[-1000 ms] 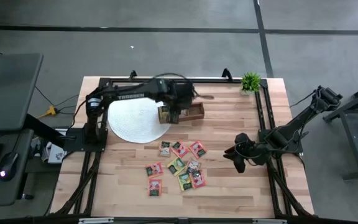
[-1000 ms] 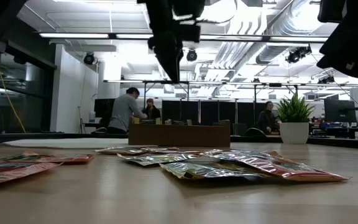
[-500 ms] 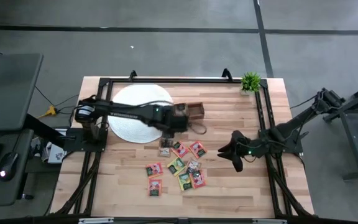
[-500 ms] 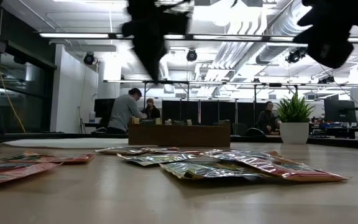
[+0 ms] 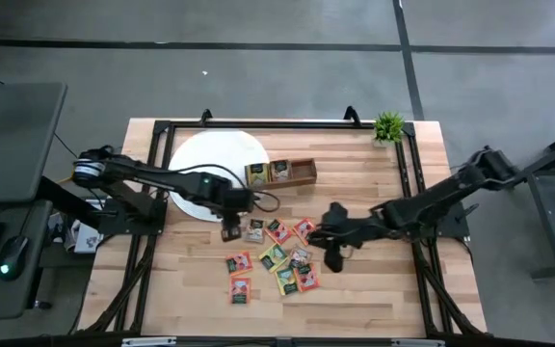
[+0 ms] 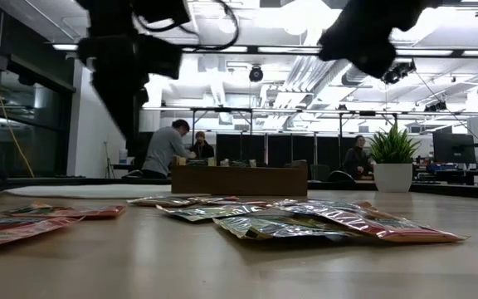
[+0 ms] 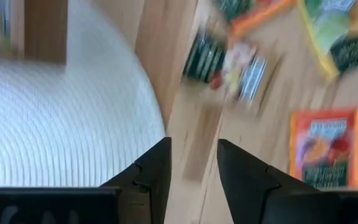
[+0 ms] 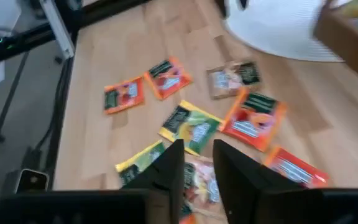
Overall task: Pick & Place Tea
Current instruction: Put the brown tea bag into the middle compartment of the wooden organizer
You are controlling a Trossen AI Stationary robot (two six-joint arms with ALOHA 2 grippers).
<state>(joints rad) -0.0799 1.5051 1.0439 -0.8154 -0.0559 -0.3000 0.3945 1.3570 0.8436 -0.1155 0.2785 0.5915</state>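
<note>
Tea packets [image 5: 276, 254] in orange-red, yellow-green and green, each bearing a dark label patch; one pale packet [image 8: 232, 79], possibly tan, is blurred. Table [image 5: 355, 193] of light striped wood. Round mat [image 5: 215, 164], white with concentric ribbing. Tray [image 5: 297, 172] brown. Both arms' fingers [image 7: 154, 177] black. Potted plant [image 5: 388, 125] green.

left arm [image 5: 152, 177]: dark, slim links; a pale ring at the shoulder joint.
right arm [image 5: 432, 204]: dark, jointed, bulkier at the elbow.
cable: thin black loop near the left wrist.
left gripper [image 7: 192, 163]: two black, flat, angular fingers [image 7: 156, 171] on a black bar, with a gap between them.
right gripper [image 8: 197, 163]: two black, tapered fingers [image 8: 169, 168], a narrow gap between.
markings: none legible, perhaps because of blur.
</note>
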